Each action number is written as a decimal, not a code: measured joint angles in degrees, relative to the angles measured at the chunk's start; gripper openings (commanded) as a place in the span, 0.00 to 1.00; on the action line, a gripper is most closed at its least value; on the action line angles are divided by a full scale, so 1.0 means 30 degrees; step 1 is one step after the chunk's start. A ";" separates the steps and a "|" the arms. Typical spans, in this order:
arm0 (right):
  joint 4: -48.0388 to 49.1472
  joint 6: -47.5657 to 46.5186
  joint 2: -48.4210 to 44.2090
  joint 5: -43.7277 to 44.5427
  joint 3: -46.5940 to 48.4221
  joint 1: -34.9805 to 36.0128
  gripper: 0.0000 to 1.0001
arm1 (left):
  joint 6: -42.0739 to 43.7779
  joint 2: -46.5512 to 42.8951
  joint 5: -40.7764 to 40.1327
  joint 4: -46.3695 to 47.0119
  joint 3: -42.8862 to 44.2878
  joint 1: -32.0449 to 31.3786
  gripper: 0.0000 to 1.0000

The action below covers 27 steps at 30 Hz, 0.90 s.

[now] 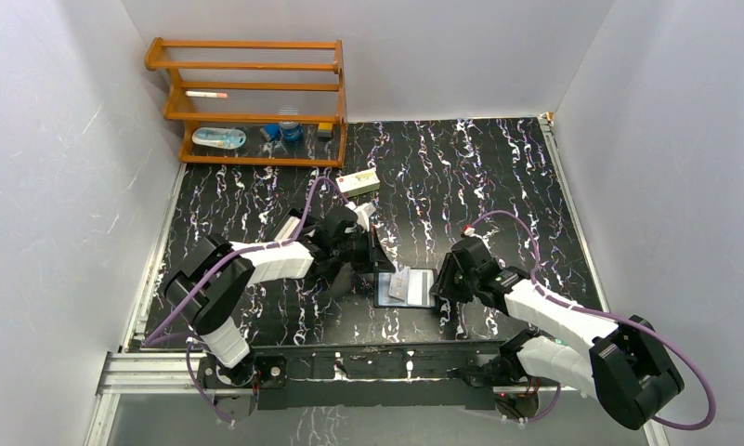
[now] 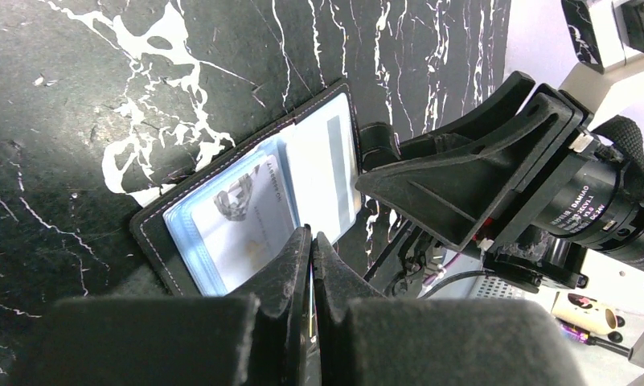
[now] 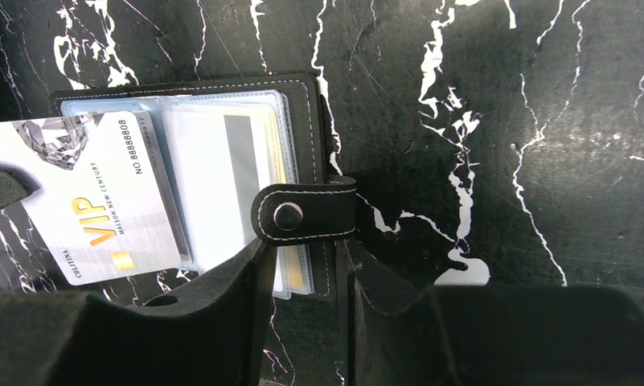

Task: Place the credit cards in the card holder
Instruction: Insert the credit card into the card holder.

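A: Where is the card holder (image 1: 420, 295)?
B: It lies open and flat on the black marbled table (image 1: 498, 186), in the near middle, between the two arms.
A: And the credit card (image 3: 93, 193)?
B: It lies slanted over the left page of the holder, and one corner goes out past the far edge. If its right edge is under a sleeve, one cannot tell. A second card (image 3: 222, 177), white with a grey stripe, sits in the right page.
A: What does the left gripper (image 2: 312, 237) do?
B: Its fingers are pressed together on a thin pale edge. In the right wrist view a dark finger covers the left edge of the credit card, so the gripper pinches this card.
A: And the right gripper (image 3: 304, 261)?
B: Its fingers stand spread at the near right corner of the holder. One finger lies over the sleeves of the right page, the other is over the bare table, and the black cover edge is between them. They pinch nothing.
A: Does something stand in the way?
B: The snap tab (image 3: 302, 213) is folded from the right edge over the right page, just in front of the right fingers.
A: Other things around?
B: A cream carton (image 1: 359, 182) lies on the far side, beyond the left arm, well apart. A wooden rack (image 1: 247, 102) with small items stands in the far left corner.
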 measured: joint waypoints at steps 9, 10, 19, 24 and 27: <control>0.0678 0.0102 -0.0007 -0.0138 -0.0255 -0.0058 0.40 | -0.0087 0.0000 -0.0379 0.0087 0.0015 -0.0117 0.00; 0.0699 0.0102 -0.0015 -0.0138 -0.0262 -0.0073 0.40 | -0.0131 0.0007 -0.0444 0.0124 0.0015 -0.0117 0.00; 0.1027 0.0335 -0.0182 -0.0219 -0.0503 -0.0073 0.40 | -0.0576 0.0102 -0.1005 0.0277 0.0015 -0.0233 0.00; 0.1122 0.0430 -0.0226 -0.0262 -0.0568 -0.0087 0.40 | -0.0736 0.0393 -0.1413 0.0255 0.0007 -0.0357 0.00; 0.1209 0.0437 -0.0240 -0.0277 -0.0605 -0.0087 0.40 | -0.0852 0.0393 -0.1698 0.0335 -0.0022 -0.0444 0.00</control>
